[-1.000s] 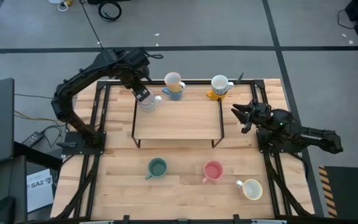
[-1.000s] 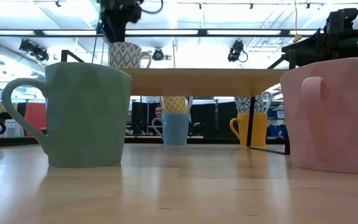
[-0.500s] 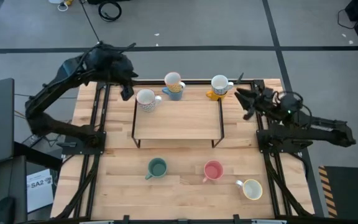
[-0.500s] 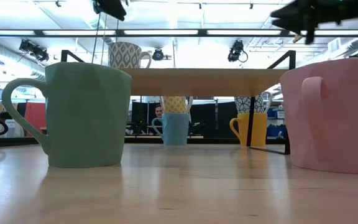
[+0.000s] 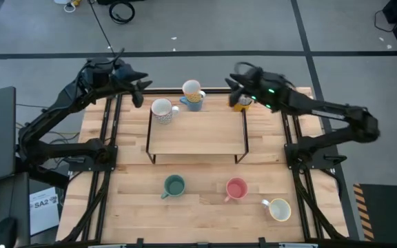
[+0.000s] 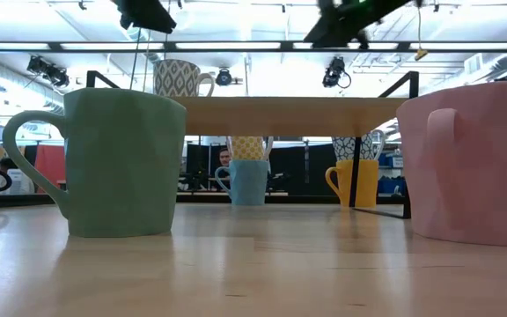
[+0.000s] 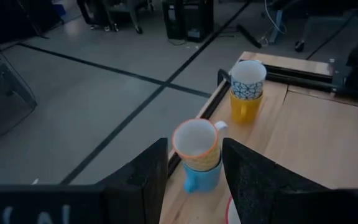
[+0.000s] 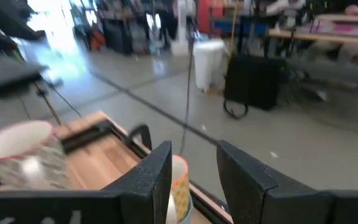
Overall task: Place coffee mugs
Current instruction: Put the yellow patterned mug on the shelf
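Observation:
A white patterned mug (image 5: 161, 110) stands on the far left corner of a raised wooden shelf (image 5: 198, 134). Behind the shelf a cream mug sits in a blue mug (image 5: 193, 94), and a patterned mug sits in a yellow mug (image 5: 243, 97). Green (image 5: 174, 185), pink (image 5: 236, 189) and cream (image 5: 279, 209) mugs stand on the near part of the table. My left gripper (image 5: 137, 91) hangs open, left of the patterned mug and apart from it. My right gripper (image 5: 234, 85) hovers open by the yellow stack. In the right wrist view the patterned mug (image 8: 23, 152) lies off to one side.
The shelf has black metal legs (image 5: 149, 148) and a top bare but for the patterned mug. Black rails (image 5: 109, 138) run along both table sides. In the low view the green mug (image 6: 121, 163) and pink mug (image 6: 469, 163) stand close in front. The middle of the near table is free.
My left gripper has drawn away from the patterned mug toward the table's far left corner and risen; the mug stays upright on the shelf. My right arm has swung up from the table's right edge toward the far edge and leftward, to the yellow stack.

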Action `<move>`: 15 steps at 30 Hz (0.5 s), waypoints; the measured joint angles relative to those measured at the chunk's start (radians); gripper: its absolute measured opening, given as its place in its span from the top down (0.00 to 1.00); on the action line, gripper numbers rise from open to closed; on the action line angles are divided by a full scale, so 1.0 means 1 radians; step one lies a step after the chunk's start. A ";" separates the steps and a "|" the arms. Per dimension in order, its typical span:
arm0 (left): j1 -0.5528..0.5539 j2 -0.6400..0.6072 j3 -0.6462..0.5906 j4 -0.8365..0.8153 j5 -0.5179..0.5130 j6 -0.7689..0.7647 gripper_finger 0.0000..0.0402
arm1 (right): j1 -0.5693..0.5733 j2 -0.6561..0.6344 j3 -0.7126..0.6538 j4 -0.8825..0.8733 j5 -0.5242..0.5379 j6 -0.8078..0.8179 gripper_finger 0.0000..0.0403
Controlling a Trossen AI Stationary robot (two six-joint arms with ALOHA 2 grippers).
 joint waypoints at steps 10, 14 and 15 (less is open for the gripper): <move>0.001 0.010 -0.023 0.025 -0.002 -0.023 0.60 | -0.073 0.330 0.266 -0.178 -0.163 0.000 0.67; 0.001 0.010 -0.023 0.023 -0.003 -0.027 0.60 | -0.086 0.403 0.324 -0.237 -0.216 0.000 0.67; 0.001 0.010 -0.023 0.023 -0.003 -0.027 0.60 | -0.088 0.419 0.334 -0.250 -0.227 -0.001 0.67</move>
